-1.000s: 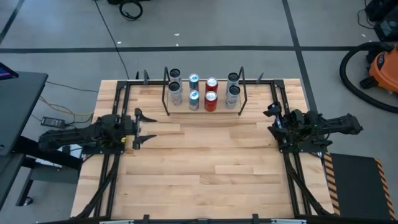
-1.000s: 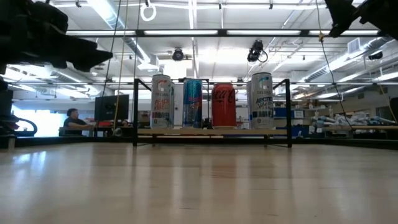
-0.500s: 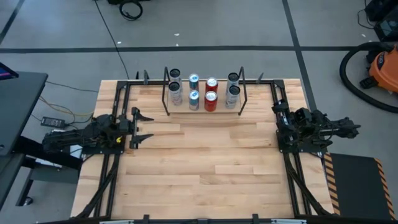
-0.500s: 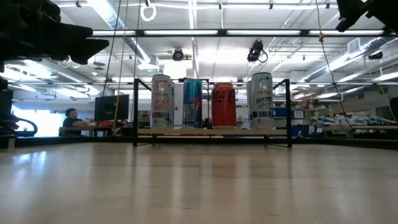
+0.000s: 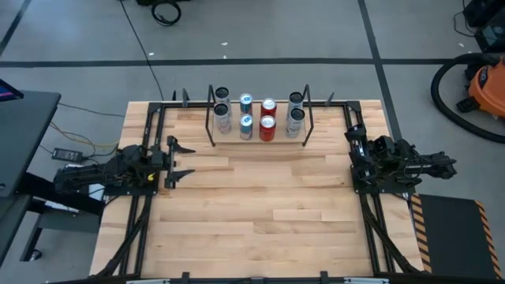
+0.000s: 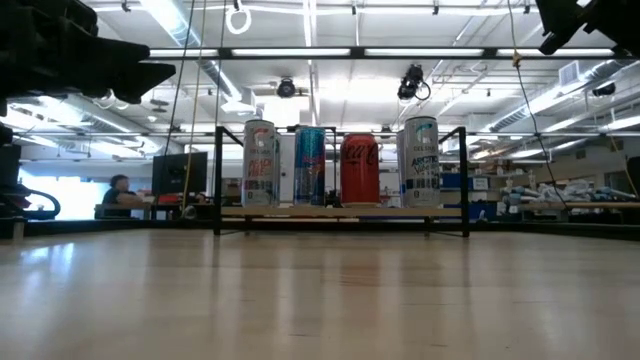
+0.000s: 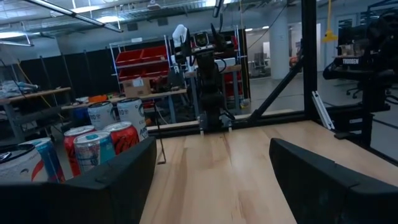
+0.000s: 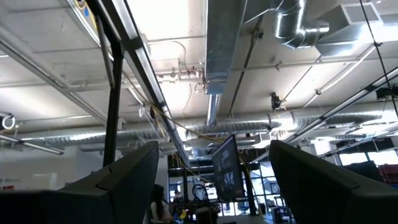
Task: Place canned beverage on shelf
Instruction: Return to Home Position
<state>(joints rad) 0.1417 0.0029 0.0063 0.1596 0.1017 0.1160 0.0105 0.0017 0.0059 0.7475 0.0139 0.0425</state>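
The shelf [image 6: 340, 211], a light board between black rod frames [image 5: 211, 126], stands at the table's far middle. Several canned beverages [image 5: 267, 126] stand upright on it by their bases; the low view shows a white [image 6: 259, 163], a blue [image 6: 309, 165], a red [image 6: 359, 168] and another white can [image 6: 420, 160] side by side. My left gripper [image 5: 175, 161] stays at the table's left edge, open, pointing level across the table, with nothing between its fingers [image 7: 93, 180]. My right gripper [image 5: 353, 147] is at the right edge, open, tilted upward, its fingers [image 8: 317, 174] apart.
Bare wooden tabletop [image 5: 260, 197] lies between the two arms and in front of the shelf. Black frame rails [image 5: 146, 213] run along the table's left and right sides. A person [image 6: 118, 192] sits in the room far behind the table.
The right arm has drawn back a little toward its own table edge, swinging straighter, then kept still. Neither gripper's opening has changed. The cans and the shelf have stayed put.
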